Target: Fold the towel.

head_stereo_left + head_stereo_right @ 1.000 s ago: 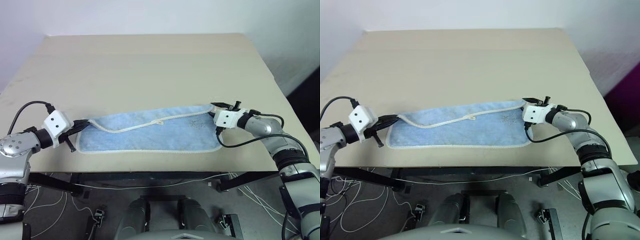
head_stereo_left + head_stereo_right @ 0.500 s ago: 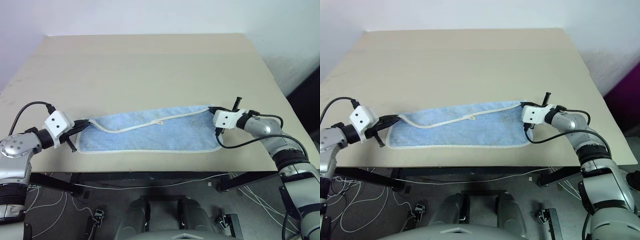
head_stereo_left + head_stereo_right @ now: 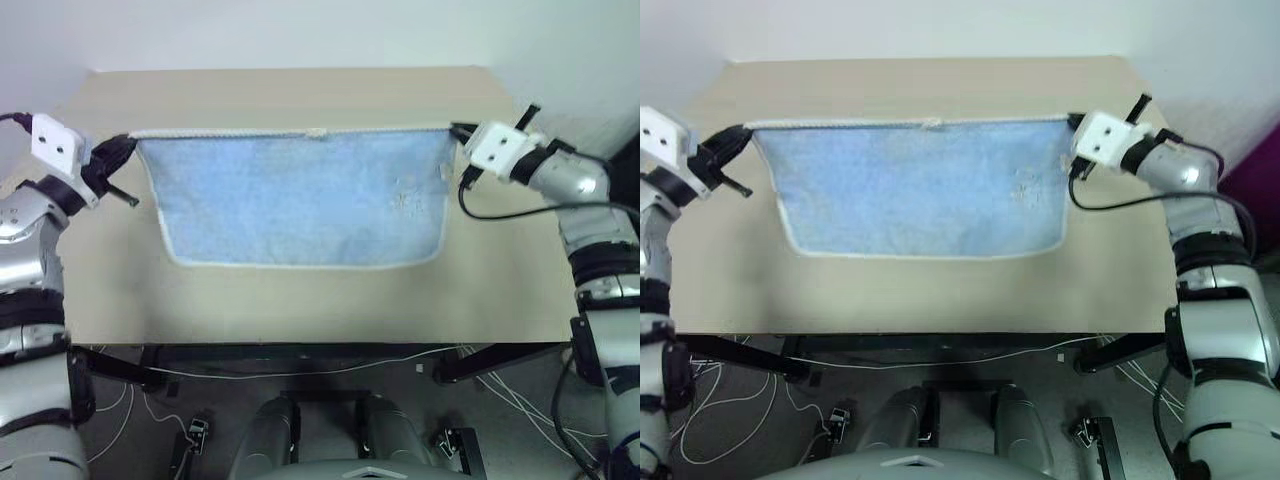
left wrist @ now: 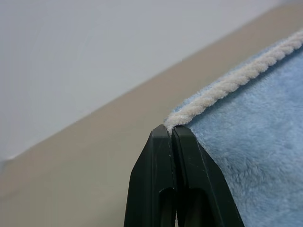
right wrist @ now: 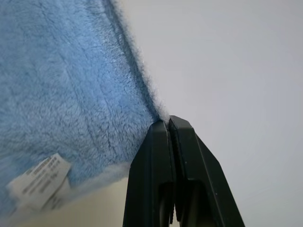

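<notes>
Towel (image 3: 300,195) held taut above desk (image 3: 300,300), both claws (image 3: 122,150) (image 3: 460,132) pinching top corners; next, apparently, lay it over in half.

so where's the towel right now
In the eye views the towel hangs spread above the table, its top corners pinched by the left gripper and right gripper.

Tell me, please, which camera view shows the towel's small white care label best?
The right wrist view: the care label lies close up on the towel, beside the right claw shut on the towel's corner. The eye views show only a faint pale mark there, and the left wrist view shows the other corner's white hem.
</notes>
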Tool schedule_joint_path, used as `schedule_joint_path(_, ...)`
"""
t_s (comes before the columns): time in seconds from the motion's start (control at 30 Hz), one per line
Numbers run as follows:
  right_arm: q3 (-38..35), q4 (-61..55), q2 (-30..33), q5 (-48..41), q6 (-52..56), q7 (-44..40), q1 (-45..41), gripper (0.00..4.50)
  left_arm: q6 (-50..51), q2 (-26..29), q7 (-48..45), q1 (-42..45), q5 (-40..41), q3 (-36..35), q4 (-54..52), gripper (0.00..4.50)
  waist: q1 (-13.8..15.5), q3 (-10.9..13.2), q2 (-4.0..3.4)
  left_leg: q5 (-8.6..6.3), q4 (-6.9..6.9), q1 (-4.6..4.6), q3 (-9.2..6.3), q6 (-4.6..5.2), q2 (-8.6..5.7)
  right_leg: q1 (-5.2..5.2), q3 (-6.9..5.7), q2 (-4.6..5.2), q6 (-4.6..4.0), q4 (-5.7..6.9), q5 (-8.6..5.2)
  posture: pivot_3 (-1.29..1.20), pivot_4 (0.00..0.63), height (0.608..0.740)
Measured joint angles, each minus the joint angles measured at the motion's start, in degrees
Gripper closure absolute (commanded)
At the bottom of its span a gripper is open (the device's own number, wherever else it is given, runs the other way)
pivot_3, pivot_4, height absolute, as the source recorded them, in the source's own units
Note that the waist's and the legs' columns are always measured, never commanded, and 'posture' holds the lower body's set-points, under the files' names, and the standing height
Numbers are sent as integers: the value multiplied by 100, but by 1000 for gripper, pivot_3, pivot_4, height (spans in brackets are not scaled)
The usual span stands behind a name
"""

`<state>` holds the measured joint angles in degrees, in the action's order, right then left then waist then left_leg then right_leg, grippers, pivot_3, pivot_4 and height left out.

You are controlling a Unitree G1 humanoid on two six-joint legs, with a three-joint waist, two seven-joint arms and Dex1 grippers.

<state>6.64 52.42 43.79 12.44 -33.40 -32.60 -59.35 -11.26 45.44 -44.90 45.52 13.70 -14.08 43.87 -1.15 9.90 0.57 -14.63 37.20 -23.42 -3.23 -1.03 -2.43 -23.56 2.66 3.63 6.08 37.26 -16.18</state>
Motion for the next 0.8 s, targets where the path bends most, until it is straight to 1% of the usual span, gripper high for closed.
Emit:
schedule_joint_path(0.13, -118, 190, 58, -215, 24, -303, -481, 4470, -168, -3, 123, 778, -85, 16, 638, 4500, -6, 1, 0, 0, -2, -8, 0, -1, 0, -8, 0, 0, 0, 2, 0, 0, 150, 740)
schedule_joint_path(0.2, -205, 132, 194, -366, 59, -517, -595, 4470, -188, 36, 88, 990, -72, 10, 723, 4500, -6, 1, 0, 0, -3, -9, 0, 0, 0, -8, 1, 1, 0, 2, 0, 0, 150, 740)
schedule_joint_path(0.27, -358, -148, 327, -652, 174, -843, -552, 4470, -166, 170, -129, 989, -31, -18, 698, 4500, -7, 1, -1, 0, -6, -9, 1, 0, 0, -9, 2, 1, 1, 5, 0, 0, 150, 740)
schedule_joint_path(0.33, -552, -745, 519, -1096, 461, -1304, -249, 4470, -98, 310, -470, 773, 126, -67, 468, 4500, -9, 1, -1, 0, -8, -9, 1, 0, 4, -8, 3, 0, 1, 9, 0, 0, 150, 740)
schedule_joint_path(0.4, -776, -1667, 781, -1685, 974, -1917, 450, 4470, 84, 499, -922, 263, 356, -151, 84, 4500, -10, 0, -1, -1, -9, -8, 0, 1, 6, -5, 4, 0, 1, 8, 0, 0, 150, 740)
schedule_joint_path(0.47, -907, -2412, 942, -2167, 1531, -2359, 1128, 4470, 315, 610, -1287, -280, 563, -269, -219, 4500, -12, 1, -2, -1, -1, -9, 0, 1, 5, -8, 5, 1, 1, 18, 0, 0, 150, 740)
schedule_joint_path(0.5, -1038, -2971, 1096, -2480, 1946, -2604, 1704, 4470, 471, 728, -1561, -819, 695, -311, -557, 4500, -8, 0, -3, -1, -5, -9, 0, 2, 6, -8, 7, 4, 0, 17, 0, 0, 150, 740)
schedule_joint_path(0.57, -1233, -3733, 1343, -2920, 2567, -2963, 2627, 4470, 804, 863, -1982, -1692, 875, -374, -1049, 4500, 7, 1, -4, -2, -4, -10, -1, 3, 6, -8, 8, 6, 0, 17, 0, 0, 150, 740)
schedule_joint_path(0.6, -1301, -4005, 1427, -3060, 2798, -3091, 3002, 4470, 973, 905, -2122, -2044, 950, -394, -1224, 4500, 12, 0, -4, -2, 0, -7, -1, 4, 7, -5, 9, 13, 0, 16, 0, 0, 150, 740)
schedule_joint_path(0.7, -1699, -4938, 1665, -3504, 3565, -3397, 4276, 4470, 1686, 1151, -2441, -3200, 1226, -593, -2209, 4500, 42, 1, -2, -4, 2, -3, -6, 6, 7, 5, 11, 20, -1, -3, -1, 0, 150, 740)
schedule_joint_path(0.8, -2057, -5559, 1776, -3823, 4184, -3595, 5147, 4470, 2238, 1351, -2595, -3966, 1421, -877, -2970, 4500, 53, 0, -3, -6, 1, 5, -8, 7, 7, 14, 10, 26, -2, -4, -1, 0, 150, 740)
